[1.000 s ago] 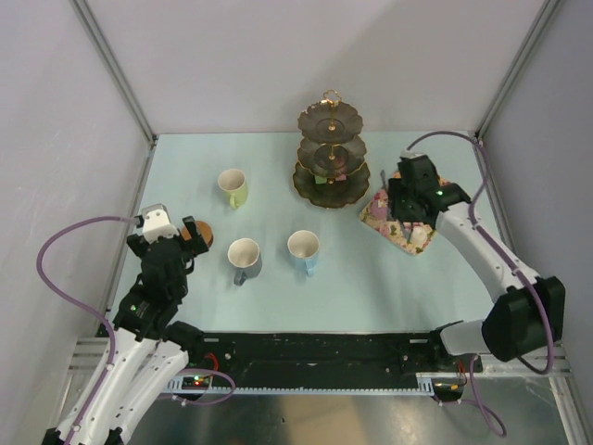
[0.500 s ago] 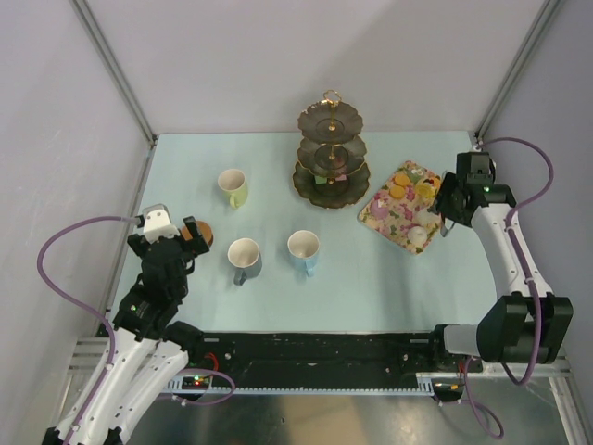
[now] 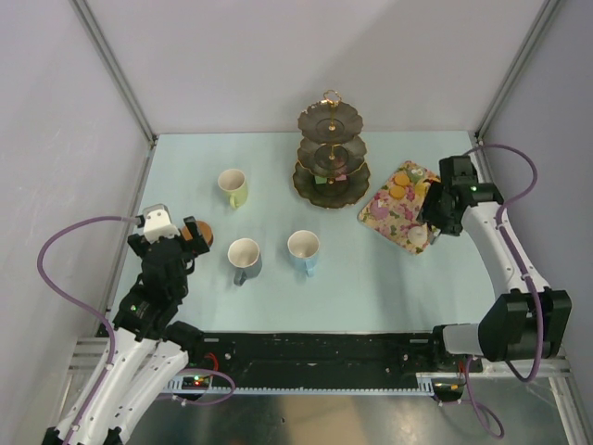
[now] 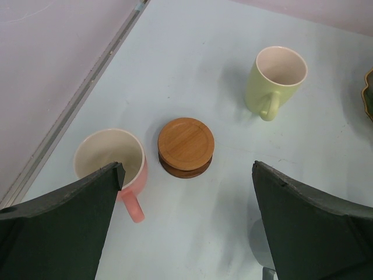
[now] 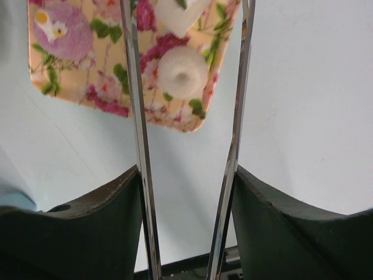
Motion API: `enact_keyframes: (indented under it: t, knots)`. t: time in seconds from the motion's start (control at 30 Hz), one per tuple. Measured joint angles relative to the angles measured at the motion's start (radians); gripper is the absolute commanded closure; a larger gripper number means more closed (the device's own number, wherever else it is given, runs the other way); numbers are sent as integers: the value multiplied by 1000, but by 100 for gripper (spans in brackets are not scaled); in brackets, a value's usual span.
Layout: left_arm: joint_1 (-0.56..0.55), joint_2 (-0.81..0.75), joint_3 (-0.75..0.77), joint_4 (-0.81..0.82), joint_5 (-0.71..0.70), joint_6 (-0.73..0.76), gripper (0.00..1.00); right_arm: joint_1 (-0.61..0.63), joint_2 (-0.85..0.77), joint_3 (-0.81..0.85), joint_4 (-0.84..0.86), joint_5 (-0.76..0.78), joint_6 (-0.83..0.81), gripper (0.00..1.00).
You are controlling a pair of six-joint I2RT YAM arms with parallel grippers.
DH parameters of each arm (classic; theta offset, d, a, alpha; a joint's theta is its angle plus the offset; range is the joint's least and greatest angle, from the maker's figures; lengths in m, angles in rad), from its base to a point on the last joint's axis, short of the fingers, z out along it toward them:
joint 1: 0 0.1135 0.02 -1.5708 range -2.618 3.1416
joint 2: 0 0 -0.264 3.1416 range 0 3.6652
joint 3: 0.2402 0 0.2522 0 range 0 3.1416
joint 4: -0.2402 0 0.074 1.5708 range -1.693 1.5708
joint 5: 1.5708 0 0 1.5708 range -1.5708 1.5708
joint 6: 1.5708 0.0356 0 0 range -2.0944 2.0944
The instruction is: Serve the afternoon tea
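**Q:** Top view: where do the items stand?

**A:** The dark gold-rimmed three-tier stand [image 3: 332, 153] is at 12 o'clock on the pale blue tabletop [image 3: 371, 287]. The floral rectangular tray [image 3: 384, 211] lies just beside the stand, at its 4 o'clock, and carries small colourful cakes [image 3: 400, 188]. The yellow-green ceramic mug [image 3: 233, 187] stands at 8 o'clock of the stand, well apart from it. The grey mug [image 3: 245, 259] and the blue mug [image 3: 304, 251] stand side by side near the centre. The left tool [image 3: 174, 236] sits at 9 o'clock of the grey mug, next to the round brown wooden coasters [image 3: 202, 235]. The right tool [image 3: 432, 215] hangs over the tray's 4 o'clock corner.

**Q:** Left wrist view: what is the tool's state?

**A:** The fingers are spread wide and grip nothing. The coasters lie stacked on the tabletop, ahead of the gap between the fingers. The pink mug [image 4: 111, 157] stands just beside them at 9 o'clock, partly behind one finger. The yellow-green mug is at 1 o'clock of the coasters, apart from them, upright.

**Q:** Right wrist view: what is the tool's state?

**A:** The fingers are closed on the outer faces of thin metal tongs [image 5: 137, 116], whose blades stand apart. A white round cake [image 5: 182, 72] lies on the tray near its corner and appears between the blades. Whether the blades touch it cannot be told.
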Motion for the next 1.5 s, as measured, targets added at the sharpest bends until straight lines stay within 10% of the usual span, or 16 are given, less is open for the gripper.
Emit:
enact_keyframes:
  t: [1.07, 1.5]
  knots:
    - [-13, -13, 0, 5, 0, 1, 0, 144, 145, -32, 8, 58, 239, 48]
    - [-13, -13, 0, 8, 0, 2, 0, 188, 141, -32, -6, 94, 246, 69]
